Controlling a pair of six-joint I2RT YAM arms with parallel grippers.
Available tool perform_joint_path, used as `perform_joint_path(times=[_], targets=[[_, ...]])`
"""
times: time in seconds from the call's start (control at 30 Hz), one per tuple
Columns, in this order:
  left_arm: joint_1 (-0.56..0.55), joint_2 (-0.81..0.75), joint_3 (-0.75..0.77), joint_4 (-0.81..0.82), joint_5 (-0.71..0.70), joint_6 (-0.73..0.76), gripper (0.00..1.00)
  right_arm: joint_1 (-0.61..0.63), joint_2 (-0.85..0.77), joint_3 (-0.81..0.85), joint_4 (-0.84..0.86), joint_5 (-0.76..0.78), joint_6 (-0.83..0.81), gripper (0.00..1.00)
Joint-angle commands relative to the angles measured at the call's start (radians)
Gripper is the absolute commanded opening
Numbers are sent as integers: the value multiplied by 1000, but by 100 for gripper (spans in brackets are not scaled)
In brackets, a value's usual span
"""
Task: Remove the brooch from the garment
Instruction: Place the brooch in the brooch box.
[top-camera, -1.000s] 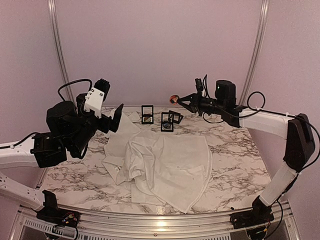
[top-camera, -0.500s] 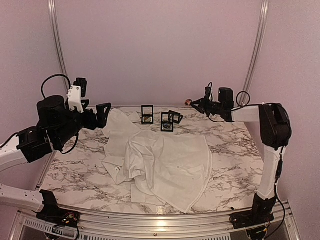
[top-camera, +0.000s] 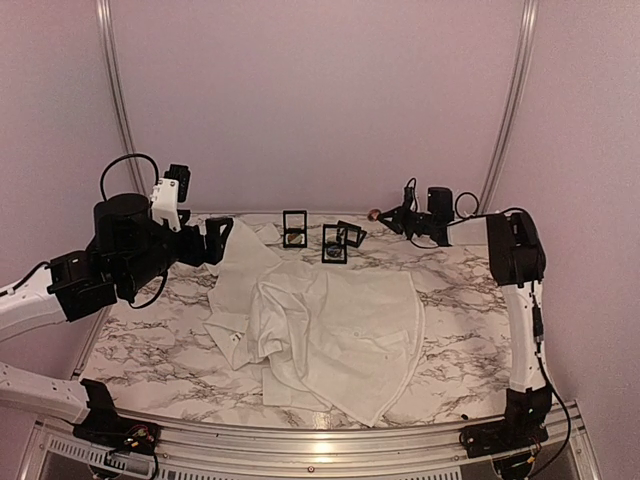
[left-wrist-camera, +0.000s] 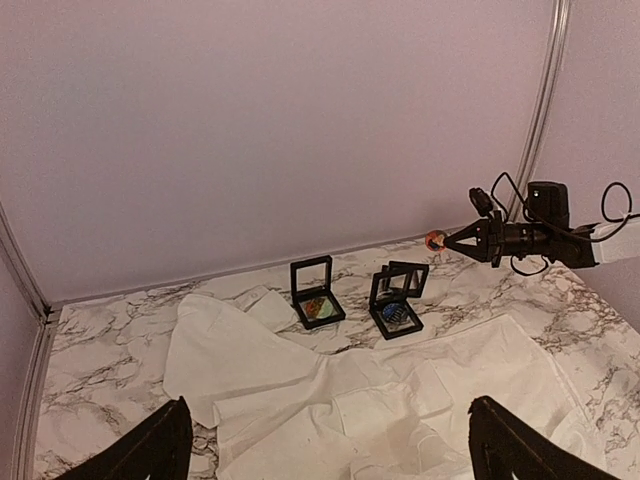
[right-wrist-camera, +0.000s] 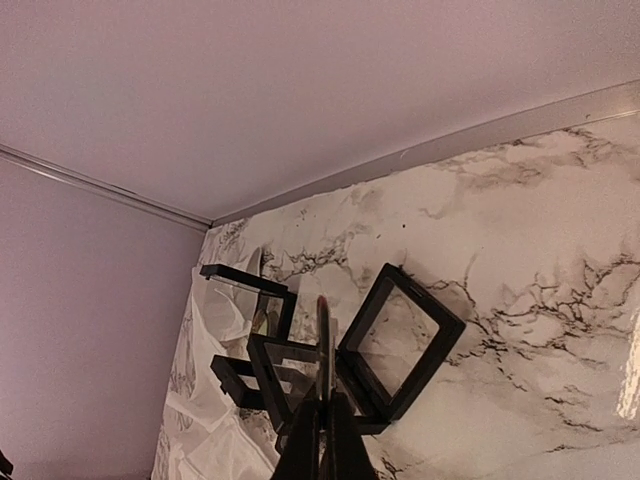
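Note:
The white shirt (top-camera: 330, 330) lies crumpled across the middle of the marble table and also shows in the left wrist view (left-wrist-camera: 300, 400). My right gripper (top-camera: 385, 214) is at the back right, above the table, shut on a small round orange-red brooch (top-camera: 373, 212). The brooch (left-wrist-camera: 434, 239) is clear of the shirt. In the right wrist view the brooch (right-wrist-camera: 323, 340) stands edge-on in the closed fingertips (right-wrist-camera: 325, 440). My left gripper (top-camera: 212, 240) is open and empty, raised over the shirt's back left corner. Its fingers (left-wrist-camera: 165, 450) frame the bottom of its view.
Three black display frames (top-camera: 295, 228) (top-camera: 334, 243) (top-camera: 350, 233) stand at the back centre beyond the shirt. Two of them hold brooches (left-wrist-camera: 316, 305) (left-wrist-camera: 397, 313). An open empty frame (right-wrist-camera: 400, 335) lies below my right gripper. The back wall is close behind.
My right arm has swung to the back right with the brooch and lowered a little. My left arm drew back to the left, then came slightly forward again.

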Motion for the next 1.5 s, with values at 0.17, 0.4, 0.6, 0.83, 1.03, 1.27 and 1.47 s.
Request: perform_joint_path(times=[0.17,0.4,0.6,0.83,1.03,1.27,1.47], targets=[[10,31,36,-20,31,-10,99,-7,130,129,-18,-83,43,0],[9,30,38,-24,38,-18,99,0,172,133,7,-113,78,0],[9,27,36,-27,40,-20,99,12,193,149,10,-126,91,0],[10,21,33,-32,41,-23,99,22,234,212,29,-133,138,0],[11,16,31,-34,38,-20,99,38,288,287,9,-133,155,0],[11,14,30,-37,38,-13,99,45,319,333,-3,-125,158,0],[11,14,28,-38,37,-12,99,49,341,364,-9,-129,169,0]])
